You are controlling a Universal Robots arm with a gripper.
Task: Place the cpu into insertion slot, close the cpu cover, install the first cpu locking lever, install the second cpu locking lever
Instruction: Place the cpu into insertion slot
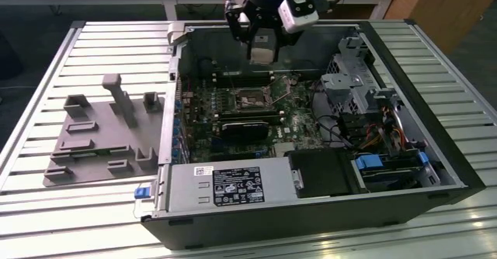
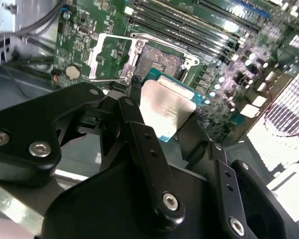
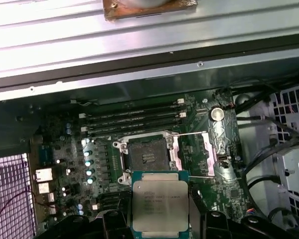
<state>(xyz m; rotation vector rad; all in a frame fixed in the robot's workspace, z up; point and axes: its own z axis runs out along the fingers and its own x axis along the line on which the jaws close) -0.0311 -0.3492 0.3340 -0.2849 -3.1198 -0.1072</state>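
I'm holding the cpu over the open case.
My hand is clamping the cpu by two opposite edges, silvery top showing in both wrist views. It's hanging above the motherboard, near the bare socket and apart from it; the cover is lying flipped open beside the socket.

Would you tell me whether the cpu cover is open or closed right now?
Open: the cpu cover lies folded back beside the bare socket, and the gripper holds the cpu.
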